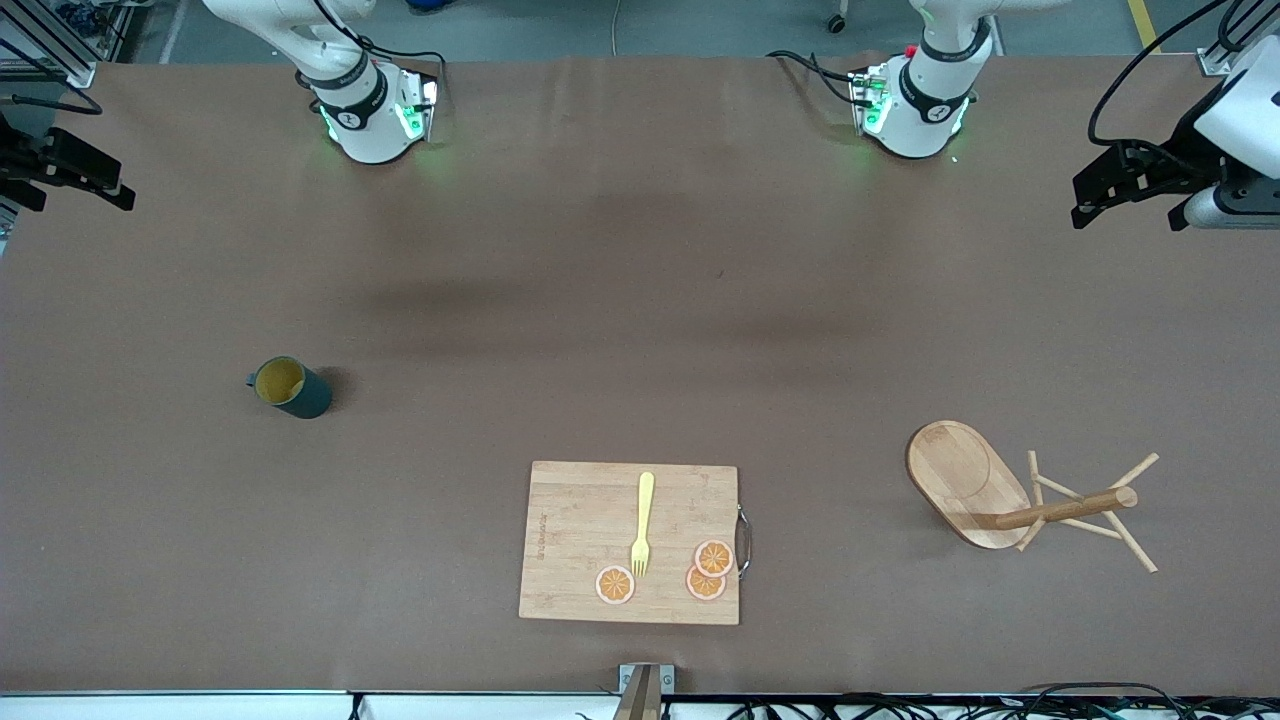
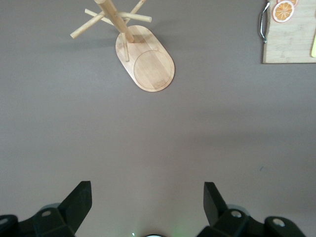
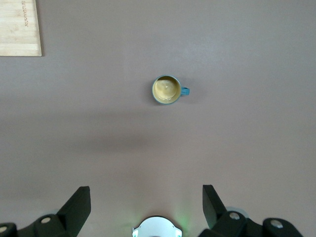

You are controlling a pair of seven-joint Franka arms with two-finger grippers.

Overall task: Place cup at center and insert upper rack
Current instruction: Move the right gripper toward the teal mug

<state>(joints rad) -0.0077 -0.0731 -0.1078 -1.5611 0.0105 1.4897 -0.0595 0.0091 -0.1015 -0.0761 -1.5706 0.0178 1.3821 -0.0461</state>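
Nearest the front camera lay a rectangular cutting board [image 1: 600, 540] carrying a yellow fork [image 1: 643, 522] and three orange slices [image 1: 705, 572]. Toward the left arm's end of the table, slightly farther from the camera, stood the upper rack [image 1: 1020, 500], a wooden mug tree with oval base, central post and thin pegs, its post leaning toward the table's edge in the front view; whether it stood upright or lay tipped could not be told for certain. Farther again, toward the right arm's end, sat the cup [image 1: 290, 387], upright, mouth up, handle pointing to the table's edge, well apart from board and rack. The table's centre held nothing. Both arms waited high: left gripper [image 2: 148, 200] over bare table short of the rack, right gripper [image 3: 146, 200] over bare table short of the cup, each with fingers spread wide and nothing between them. Judged step: fetching the cup. Advised handling: descend straight over the rim, pinch one wall away from the handle, lift level, and set it down midway between the arms, clear of the board.
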